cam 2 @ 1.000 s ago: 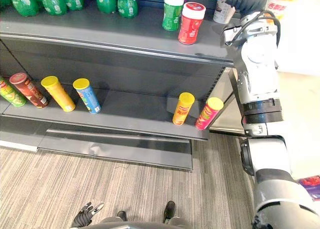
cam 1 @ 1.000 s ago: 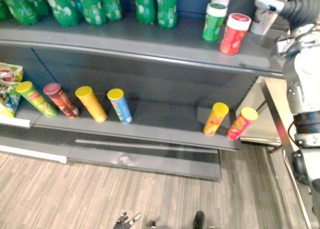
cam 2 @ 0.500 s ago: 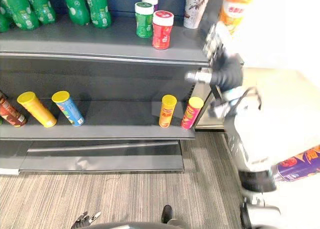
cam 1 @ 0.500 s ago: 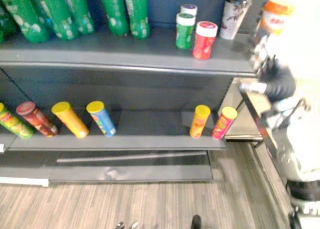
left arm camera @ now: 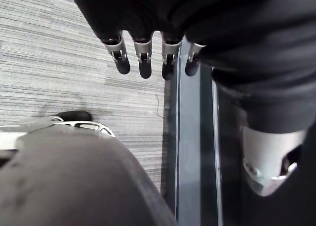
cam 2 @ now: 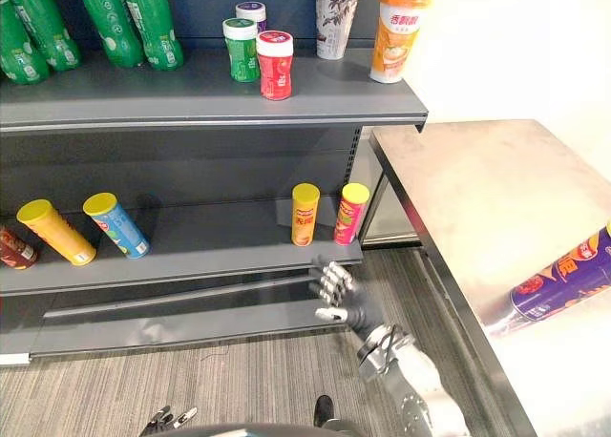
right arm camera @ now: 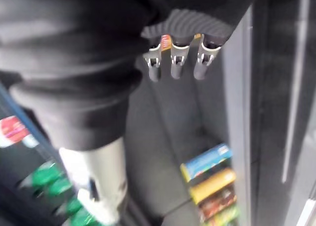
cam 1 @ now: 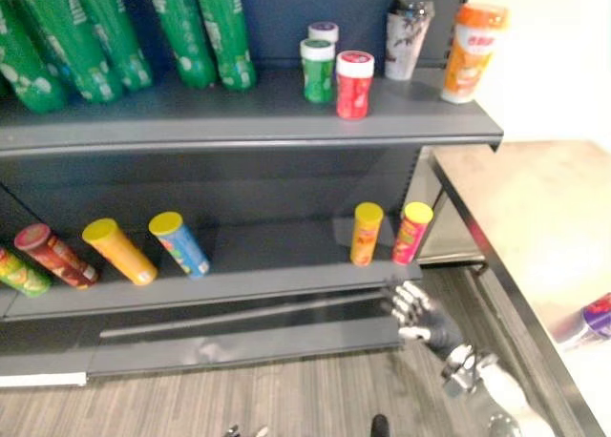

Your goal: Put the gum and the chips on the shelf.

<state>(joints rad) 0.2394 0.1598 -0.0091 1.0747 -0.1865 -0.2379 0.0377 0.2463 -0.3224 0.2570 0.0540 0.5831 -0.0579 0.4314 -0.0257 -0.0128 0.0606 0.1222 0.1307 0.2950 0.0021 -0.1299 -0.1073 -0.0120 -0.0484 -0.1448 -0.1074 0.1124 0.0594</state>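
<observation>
Fingers (cam 2: 330, 282) of the right hand (cam 2: 348, 308) are loosely extended and hold nothing. The hand hangs low, just in front of the lower shelf (cam 2: 220, 237), below two upright chips cans. The left hand (left arm camera: 144, 63) hangs over the floor, fingers straight, also empty.

Gum: a green jar (cam 2: 241, 51) and a red jar (cam 2: 274, 67) stand upright on the upper shelf (cam 2: 143, 89), with a purple-lidded jar (cam 2: 252, 10) just behind them.

Chips: an orange can (cam 2: 305, 213) and a pink can (cam 2: 350, 211) stand side by side at the right end of the lower shelf. A blue can (cam 2: 116, 225) and a yellow can (cam 2: 55, 232) lean further left.

A purple can (cam 2: 563, 284) stands upright on the steel table (cam 2: 458, 189) right of the shelving, partly cut off at the view's edge. Its shape suggests chips, but this is unconfirmed.

Assessment: if that can is the outstanding item, it stands to the right of the right hand, well apart. Its long axis rises upright from the table top. The right hand is clearly the nearer. A standing can may tip when touched.
</observation>
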